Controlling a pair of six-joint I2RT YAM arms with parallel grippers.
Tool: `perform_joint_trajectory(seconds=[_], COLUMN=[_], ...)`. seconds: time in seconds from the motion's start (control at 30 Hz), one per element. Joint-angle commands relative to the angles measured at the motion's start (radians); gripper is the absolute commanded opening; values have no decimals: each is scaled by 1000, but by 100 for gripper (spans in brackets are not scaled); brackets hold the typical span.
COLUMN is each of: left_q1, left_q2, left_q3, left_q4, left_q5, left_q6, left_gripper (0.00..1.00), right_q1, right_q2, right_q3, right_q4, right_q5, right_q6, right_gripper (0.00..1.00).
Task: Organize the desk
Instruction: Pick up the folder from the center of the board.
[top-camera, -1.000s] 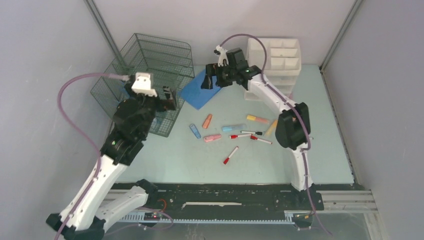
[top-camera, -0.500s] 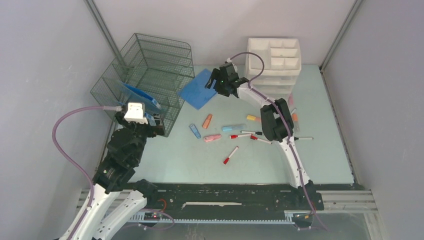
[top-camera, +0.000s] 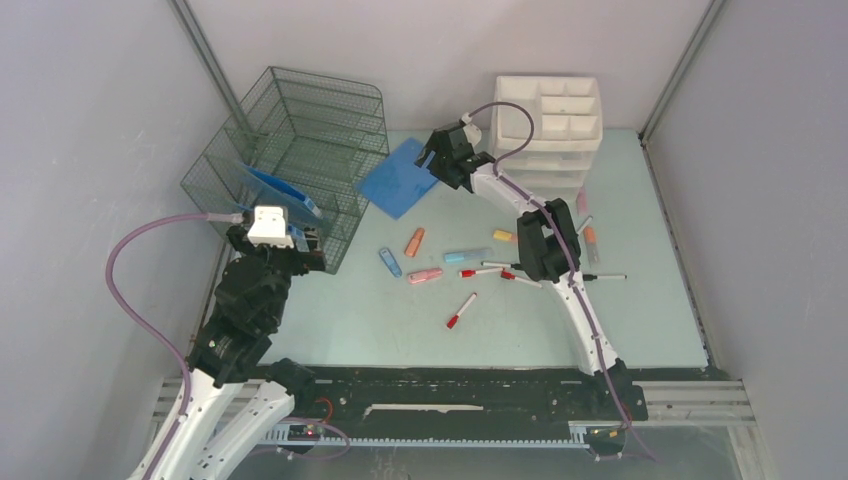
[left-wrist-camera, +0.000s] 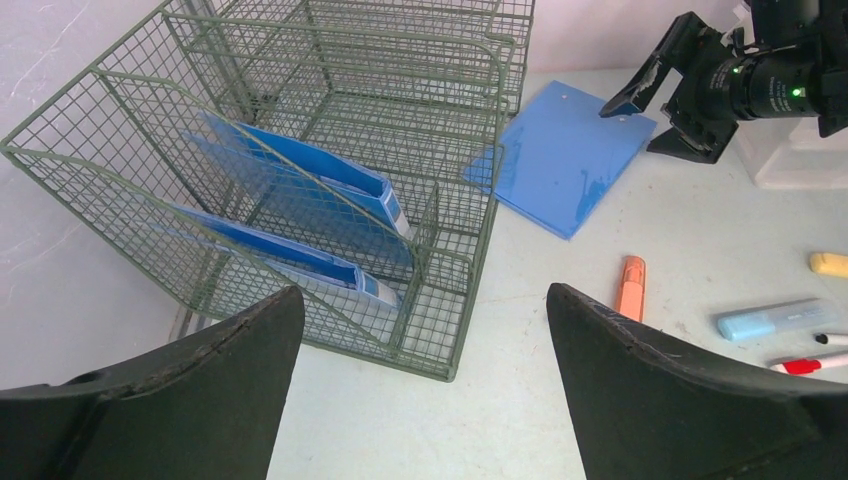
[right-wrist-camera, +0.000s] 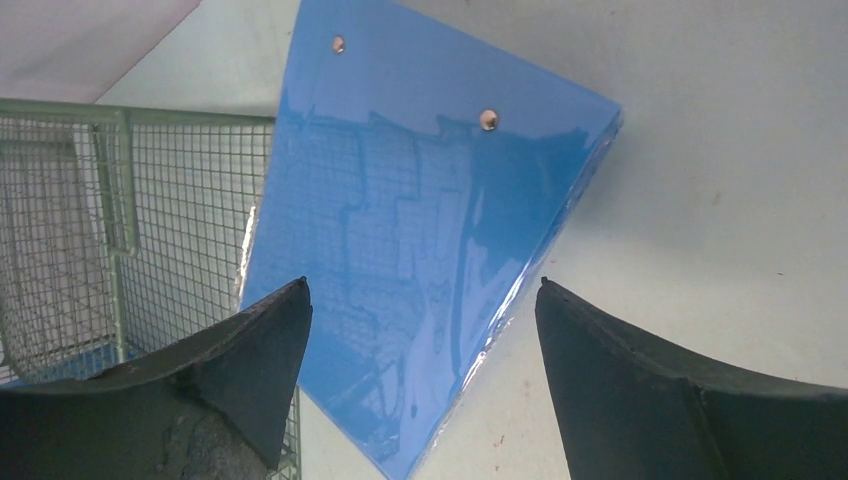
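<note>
The desk (top-camera: 640, 300) is a pale mint-green tabletop. A flat blue folder (top-camera: 398, 178) lies on it beside a green wire rack (top-camera: 300, 140). My right gripper (top-camera: 433, 162) is open and empty, low over the folder's right corner; in the right wrist view the folder (right-wrist-camera: 420, 230) fills the gap between the open fingers of the right gripper (right-wrist-camera: 420, 285). My left gripper (top-camera: 312, 247) is open and empty at the rack's front corner. The left wrist view shows the left gripper (left-wrist-camera: 425, 295), the rack (left-wrist-camera: 440, 300), the folder (left-wrist-camera: 570, 160) and the right gripper (left-wrist-camera: 665, 100).
Two blue folders (left-wrist-camera: 300, 175) stand in the rack. A white compartment organizer (top-camera: 550, 125) stands at the back right. Several markers and pens lie mid-desk: orange (top-camera: 414, 242), pink (top-camera: 425, 276), light blue (top-camera: 467, 256), red-capped (top-camera: 460, 311).
My left arm has drawn back from the rack toward the near edge. My right gripper has come down low over the blue folder's right corner.
</note>
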Motion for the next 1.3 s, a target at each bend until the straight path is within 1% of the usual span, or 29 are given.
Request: perform_joint_trajectory(seconds=[0.0, 0.23, 0.57, 0.63, 0.73, 0.83, 1.03, 1.27], left_q1=[21, 30, 44, 47, 50, 52, 54, 54], left_q2=[0, 0, 19, 21, 23, 23, 21, 28], left_q3=[-1, -3, -2, -1, -1, 0, -1, -2], left_q4=[24, 25, 25, 25, 25, 24, 23, 25], left_q5=[11, 18, 23, 26, 33, 37, 40, 34], left_q6=[14, 7, 7, 8, 7, 6, 6, 6], left_gripper=[100, 100, 100, 100, 100, 100, 100, 100], right_q1=[-4, -11, -24, -26, -30, -31, -28, -36], right_q2=[32, 63, 115, 113, 102, 95, 88, 95], right_q3=[43, 53, 94, 100, 102, 104, 108, 111], right_q4=[-46, -30, 39, 52, 70, 92, 120, 159], right_q5=[37, 14, -104, -161, -204, -243, -294, -377], right_q6=[66, 93, 96, 86, 77, 65, 92, 167], right_gripper=[90, 90, 88, 86, 83, 78, 74, 56])
